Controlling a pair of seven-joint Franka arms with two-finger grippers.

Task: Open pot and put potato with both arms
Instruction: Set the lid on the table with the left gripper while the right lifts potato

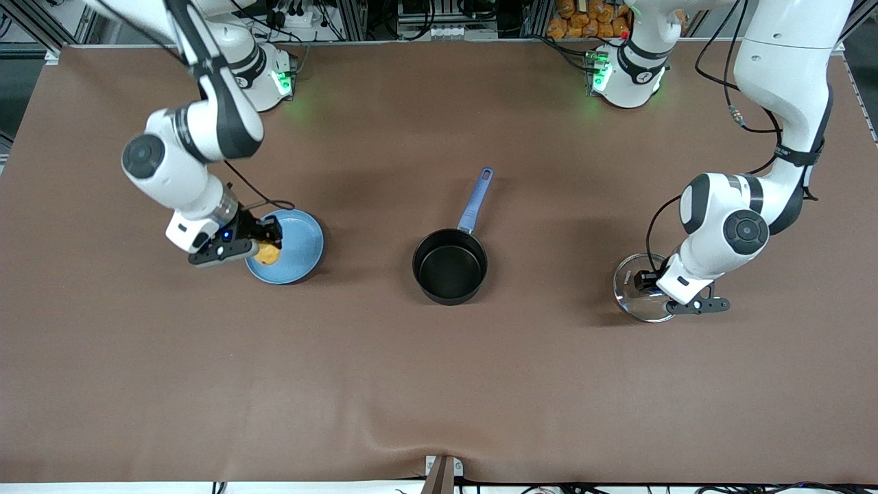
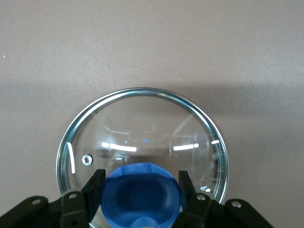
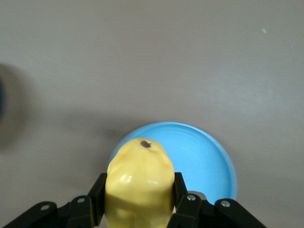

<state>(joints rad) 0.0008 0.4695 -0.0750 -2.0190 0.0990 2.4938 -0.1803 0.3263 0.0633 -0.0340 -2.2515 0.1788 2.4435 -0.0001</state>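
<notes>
- Although the task was not finished, its first half looked done: the pot [image 1: 450, 266] stood uncovered near the middle of the table [image 1: 439, 384], its black inside empty and its blue handle [image 1: 475, 200] pointing toward the robots' bases.
- The glass lid [image 1: 634, 296] was off the pot, well apart from it toward the left arm's end of the table. Whether it rested on the cloth or hung just above it could not be told.
- The left gripper [image 1: 648, 281] was clamped on the lid's blue knob [image 2: 141, 195], one black finger on each side of it, as its wrist view showed.
- The potato [image 1: 267, 254] was well apart from the pot, toward the right arm's end of the table, over the edge of a light-blue plate [image 1: 302, 240].
- The right gripper [image 1: 266, 241] was closed around the potato, its fingers [image 3: 98, 195] pressing the yellow sides. In its wrist view the potato seemed raised off the plate, though how high was not clear.
- What remained, judging from this: carrying the potato across to the open pot and releasing it inside. Nothing lay on the table between plate and pot.
</notes>
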